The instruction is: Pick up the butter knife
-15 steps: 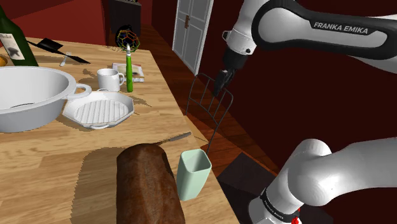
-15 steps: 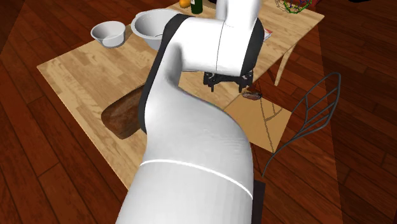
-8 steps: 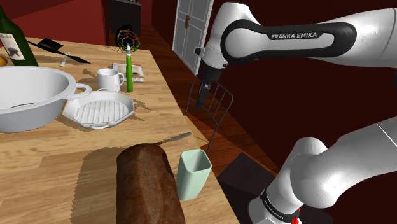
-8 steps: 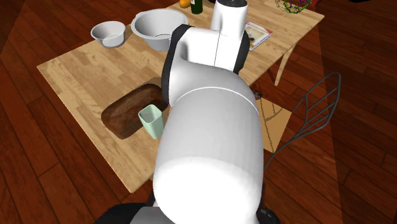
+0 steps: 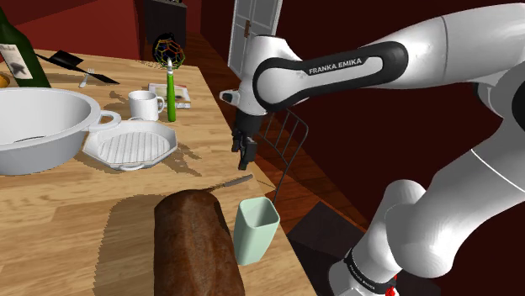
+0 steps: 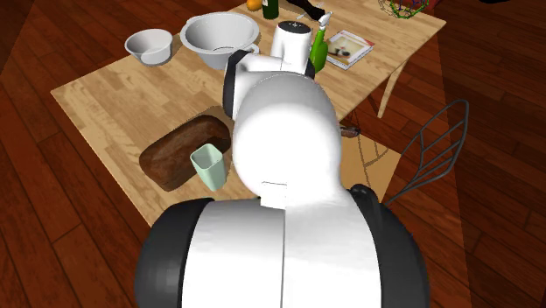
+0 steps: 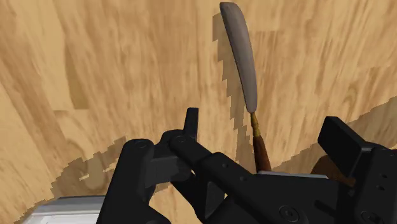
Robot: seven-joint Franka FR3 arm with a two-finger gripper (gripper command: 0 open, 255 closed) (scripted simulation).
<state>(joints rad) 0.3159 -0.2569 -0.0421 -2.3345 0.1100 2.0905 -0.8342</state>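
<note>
The gripper (image 5: 245,154) has swung toward the shoulder view's left and come lower since 0.5 s ago. Then it hung in front of the wire chair (image 5: 284,141), past the table's edge. Now it hangs over the wooden table (image 5: 76,210) close to that edge, just above the butter knife (image 5: 233,182). Its 2 fingers (image 7: 191,124) stand apart and hold nothing.

In the wrist view the knife lies flat on the wood in the gap between them, touched by neither. Its grey blade points away from the hand and its brown handle runs back toward the gripper's body.

The knife has not moved (it lies near the table's edge, just beyond the dark bread loaf (image 5: 195,244) and the pale green cup (image 5: 255,229)). The white mug (image 5: 145,105) and the large white bowl (image 5: 42,126) also sit where they were. The arm (image 5: 353,67) now stretches further across the shoulder view than 1 s ago.
</note>
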